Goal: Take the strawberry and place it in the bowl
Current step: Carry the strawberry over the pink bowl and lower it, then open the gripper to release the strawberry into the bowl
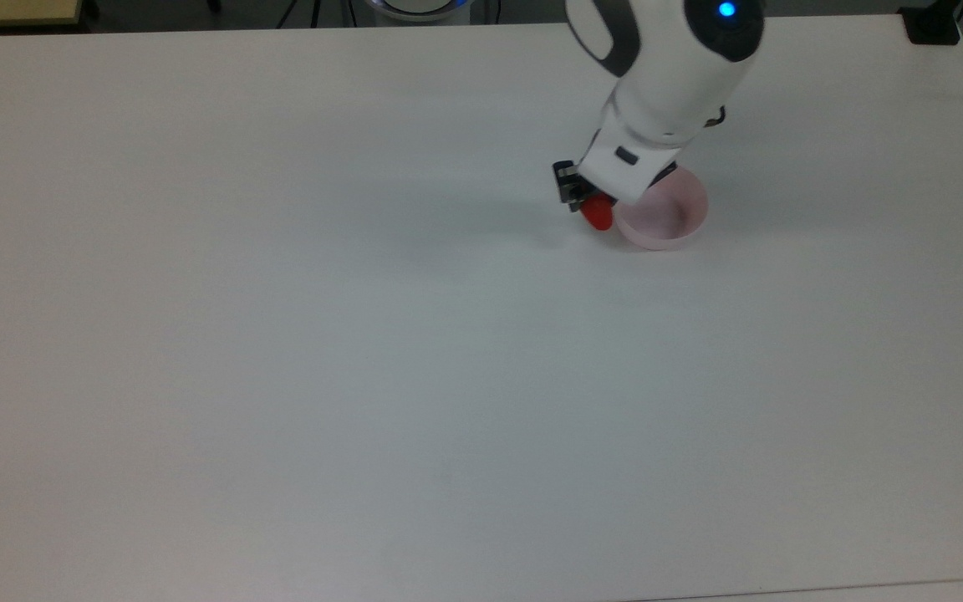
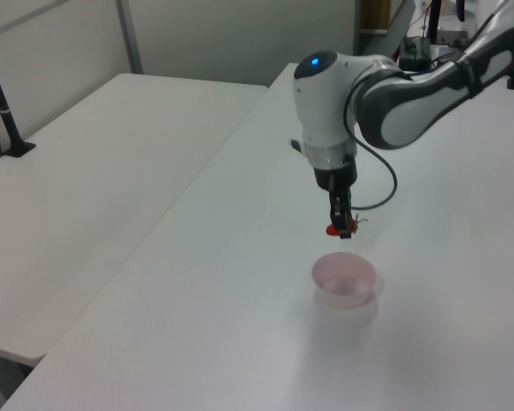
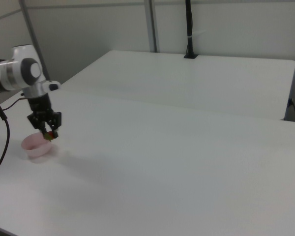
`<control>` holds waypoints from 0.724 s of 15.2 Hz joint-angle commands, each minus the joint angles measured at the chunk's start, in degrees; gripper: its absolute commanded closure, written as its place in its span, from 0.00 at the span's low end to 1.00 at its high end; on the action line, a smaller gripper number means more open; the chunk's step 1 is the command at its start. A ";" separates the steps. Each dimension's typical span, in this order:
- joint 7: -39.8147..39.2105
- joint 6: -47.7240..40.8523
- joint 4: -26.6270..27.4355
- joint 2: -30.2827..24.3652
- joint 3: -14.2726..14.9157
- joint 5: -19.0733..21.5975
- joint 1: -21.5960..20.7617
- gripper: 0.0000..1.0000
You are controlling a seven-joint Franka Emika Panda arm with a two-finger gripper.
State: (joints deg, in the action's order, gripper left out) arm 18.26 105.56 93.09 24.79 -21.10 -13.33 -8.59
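We see the gripper [image 2: 341, 224] clamped on the strawberry [image 2: 337, 229], held in the air off the table [image 1: 281, 376]. In the top view the strawberry [image 1: 598, 214] pokes out below the gripper [image 1: 586, 201], just at the bowl's [image 1: 672, 219] left rim on the top view's left. The left view shows what the top view can't: the strawberry hangs clear above the bowl [image 2: 345, 279], near its far edge. In the right view the strawberry [image 3: 49, 134] sits over the bowl's [image 3: 37, 146] right side.
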 commanded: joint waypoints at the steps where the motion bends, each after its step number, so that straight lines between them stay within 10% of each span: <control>1: 4.84 1.57 1.13 -0.88 0.36 -0.12 -5.29 0.75; 8: 10.48 7.64 0.96 1.93 0.44 -1.26 -8.99 0.55; 10: 10.39 7.38 0.70 1.67 0.45 -1.17 -8.56 0.04; 11: 10.13 7.12 0.43 1.23 0.53 -1.17 -8.38 0.00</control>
State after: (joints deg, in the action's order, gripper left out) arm 27.54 112.03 93.56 27.08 -21.01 -13.37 -17.24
